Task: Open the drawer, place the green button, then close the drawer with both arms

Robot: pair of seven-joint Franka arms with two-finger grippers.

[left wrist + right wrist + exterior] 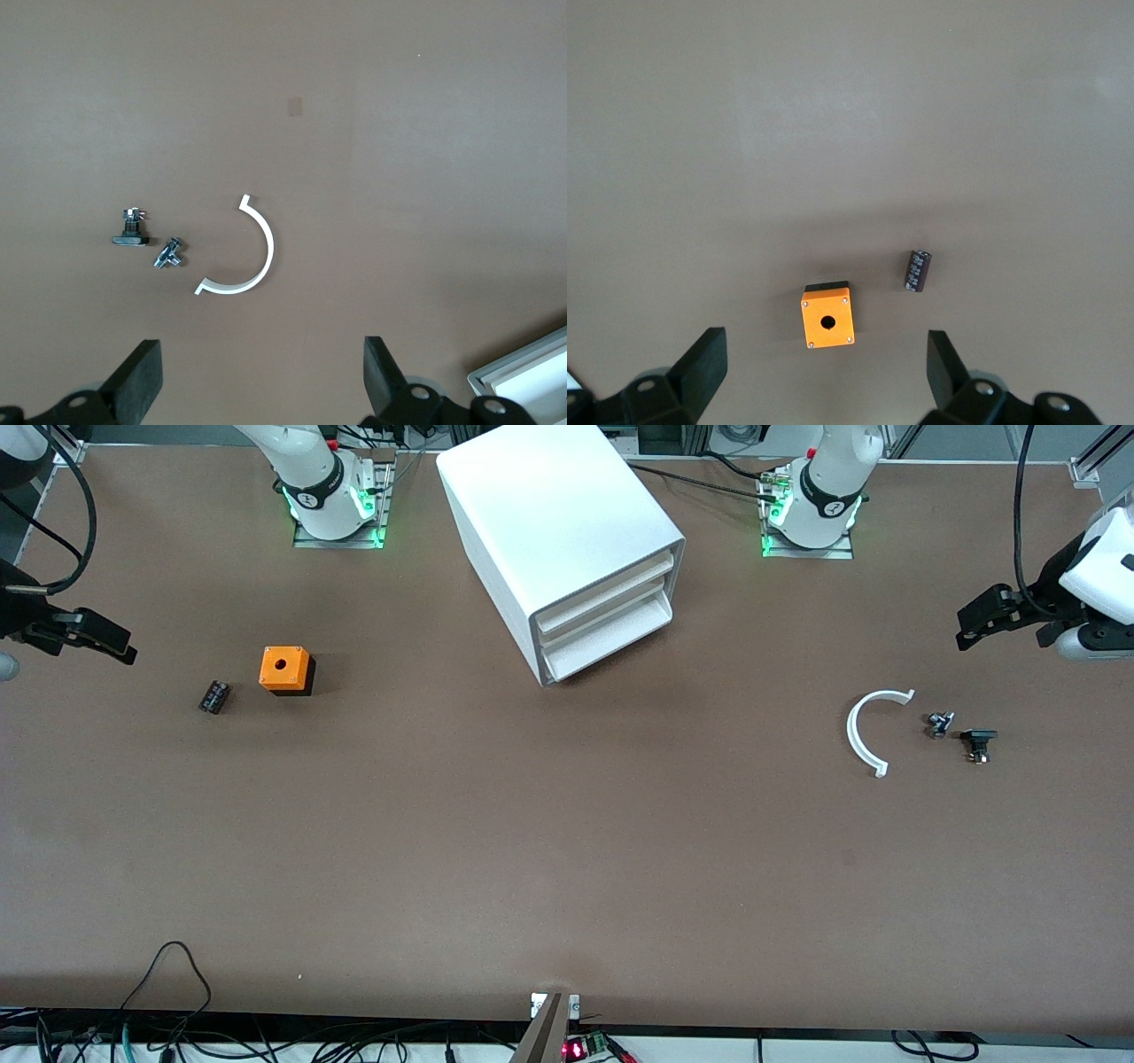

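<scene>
The white cabinet (558,531) stands at the table's middle, between the arm bases. Its lowest drawer (611,645) is shut, like the two above it. The button (213,696) lies on its side toward the left arm's end, a small part with a dark cap. It also shows in the left wrist view. My right gripper (102,640) is open and empty in the air over the right arm's end of the table (824,376). My left gripper (974,624) is open and empty over the left arm's end (261,381).
An orange cube with a hole (285,670) sits beside a small dark capacitor. Toward the left arm's end lie a white half-ring (864,731) and a small metal part (939,724). The cabinet's corner shows in the left wrist view (532,372).
</scene>
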